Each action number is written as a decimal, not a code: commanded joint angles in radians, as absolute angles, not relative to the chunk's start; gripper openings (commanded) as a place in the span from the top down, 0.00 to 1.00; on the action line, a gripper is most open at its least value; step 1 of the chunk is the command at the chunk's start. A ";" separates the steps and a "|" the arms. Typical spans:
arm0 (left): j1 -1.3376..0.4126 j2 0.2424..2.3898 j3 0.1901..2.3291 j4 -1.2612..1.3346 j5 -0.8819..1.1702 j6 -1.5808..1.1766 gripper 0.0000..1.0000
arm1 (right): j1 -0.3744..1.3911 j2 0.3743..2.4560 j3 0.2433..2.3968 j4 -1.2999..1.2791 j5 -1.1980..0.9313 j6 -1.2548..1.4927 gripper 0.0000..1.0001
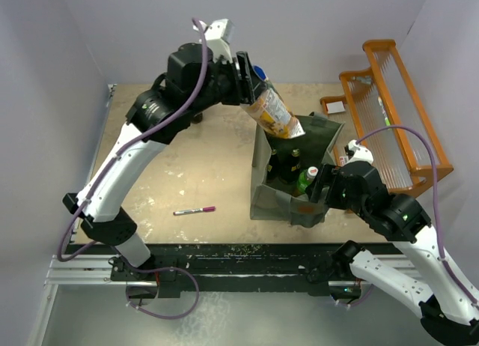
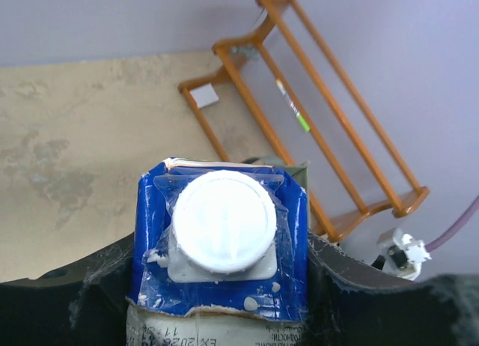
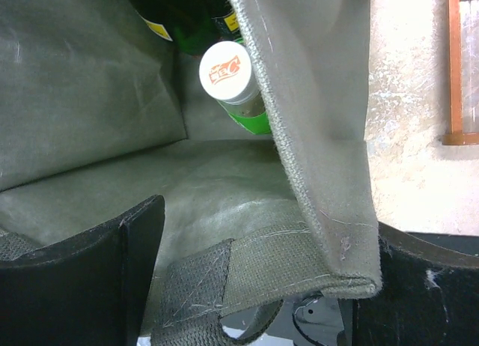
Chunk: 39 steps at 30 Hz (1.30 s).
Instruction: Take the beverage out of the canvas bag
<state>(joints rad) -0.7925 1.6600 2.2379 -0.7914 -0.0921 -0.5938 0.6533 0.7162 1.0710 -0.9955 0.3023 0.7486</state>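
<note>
The grey-green canvas bag (image 1: pixel 288 200) stands at the table's middle right. My left gripper (image 1: pixel 251 76) is shut on the beverage, a carton (image 1: pixel 275 114) with a blue top and white cap. It holds the carton tilted above the bag, its lower end over the opening. In the left wrist view the carton (image 2: pixel 223 226) fills the space between my fingers (image 2: pixel 224 293). My right gripper (image 1: pixel 320 187) is at the bag's near right corner. In the right wrist view it (image 3: pixel 262 286) is open around the bag's rim and handle strap (image 3: pixel 299 263), one finger inside, one outside.
Dark green bottles (image 1: pixel 293 165) and a white-capped green bottle (image 1: pixel 308 175) stand inside the bag; the capped one also shows in the right wrist view (image 3: pixel 228 73). An orange wooden rack (image 1: pixel 393 114) stands at the right. A pink marker (image 1: pixel 194 210) lies left of the bag.
</note>
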 commanded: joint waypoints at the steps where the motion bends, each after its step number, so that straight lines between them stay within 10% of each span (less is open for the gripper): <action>1: -0.795 1.466 2.373 -0.355 -0.154 -0.638 1.00 | 0.651 0.720 1.059 -0.970 0.321 0.762 0.14; 29: -0.783 1.279 1.791 -0.378 -0.684 -0.181 1.00 | 0.652 0.753 1.036 -0.959 0.297 0.730 0.14; 39: -0.471 1.324 1.468 -0.213 -0.435 -0.295 1.00 | 0.652 0.752 1.037 -0.972 0.337 0.710 0.14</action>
<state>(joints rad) -0.5953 1.3689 1.4849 -0.6312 -0.4732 -0.2737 0.6533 0.7506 1.0294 -0.9810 0.2993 0.7353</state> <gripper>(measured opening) 0.598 0.860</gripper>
